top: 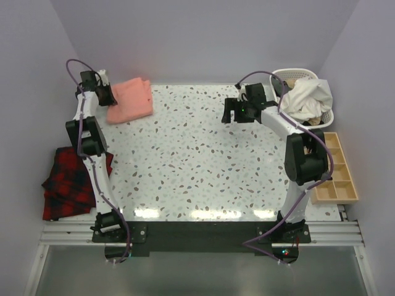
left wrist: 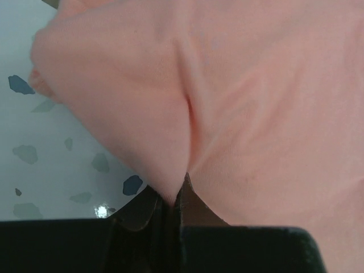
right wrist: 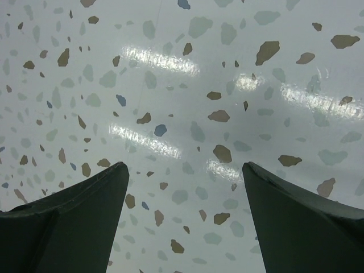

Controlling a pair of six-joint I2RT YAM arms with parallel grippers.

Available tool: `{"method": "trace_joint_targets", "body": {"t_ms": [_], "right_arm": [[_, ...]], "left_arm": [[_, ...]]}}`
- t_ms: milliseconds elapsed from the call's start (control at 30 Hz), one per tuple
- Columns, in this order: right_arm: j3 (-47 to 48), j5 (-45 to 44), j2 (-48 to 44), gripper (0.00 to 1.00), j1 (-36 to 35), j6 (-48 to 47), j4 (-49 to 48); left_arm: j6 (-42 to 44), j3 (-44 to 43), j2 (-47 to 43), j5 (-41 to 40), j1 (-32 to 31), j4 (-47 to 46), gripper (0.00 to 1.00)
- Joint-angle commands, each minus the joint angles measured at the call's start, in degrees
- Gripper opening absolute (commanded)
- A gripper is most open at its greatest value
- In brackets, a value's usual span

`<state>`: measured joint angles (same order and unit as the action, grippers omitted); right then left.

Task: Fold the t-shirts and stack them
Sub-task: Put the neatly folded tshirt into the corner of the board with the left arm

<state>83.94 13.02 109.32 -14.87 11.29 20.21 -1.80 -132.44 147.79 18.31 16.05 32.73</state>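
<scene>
A folded salmon-pink t-shirt (top: 131, 100) lies at the table's far left corner. My left gripper (top: 103, 94) sits at its left edge, shut on a pinch of the pink t-shirt fabric (left wrist: 239, 102), which fills most of the left wrist view and is drawn into the closed jaws (left wrist: 173, 196). My right gripper (top: 233, 113) hovers open over bare speckled tabletop at the far right of centre; nothing lies between its fingers (right wrist: 91, 216).
A white laundry basket (top: 328, 117) with pale clothes (top: 307, 98) stands at the far right corner. A wooden compartment tray (top: 338, 169) lies along the right edge. A red-and-black plaid cloth (top: 69, 182) lies at the table's near left corner.
</scene>
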Motion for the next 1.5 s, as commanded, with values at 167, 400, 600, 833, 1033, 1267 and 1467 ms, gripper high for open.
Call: {"method": "trace_joint_targets", "body": {"t_ms": [167,400,600,833,1033,1267,1467], "right_arm": [[2.45,3.24,4.15,0.86,0.20,-0.30,0.27],[3.60,4.65,6.08,0.85,0.20,0.05,0.27],[3.60,5.62,6.78,0.85,0.20,0.31,-0.08],[4.30,7.29,8.02,0.85,0.20,0.66,0.01],[4.13,7.99,7.93,0.85,0.11,0.66,0.01],[2.90,7.73,5.38,0.85,0.11,0.66,-0.17],[-0.79,6.15,0.03,0.96,0.02,1.54,-1.22]], "left_arm": [[5.49,-3.26,-1.97,-10.83,3.01,-2.67,0.00],[9.62,-4.22,-3.91,-16.72,3.46,-7.24,0.00],[11.73,-3.97,-3.99,-20.59,3.46,-9.87,0.01],[12.17,2.09,-7.50,-21.12,3.37,-17.08,0.48],[13.05,7.63,-11.02,-26.28,2.41,-23.76,0.66],[10.25,12.19,-22.44,-25.87,-1.54,-23.33,0.91],[4.01,28.15,-39.83,-19.63,-9.01,-27.78,1.00]]}}
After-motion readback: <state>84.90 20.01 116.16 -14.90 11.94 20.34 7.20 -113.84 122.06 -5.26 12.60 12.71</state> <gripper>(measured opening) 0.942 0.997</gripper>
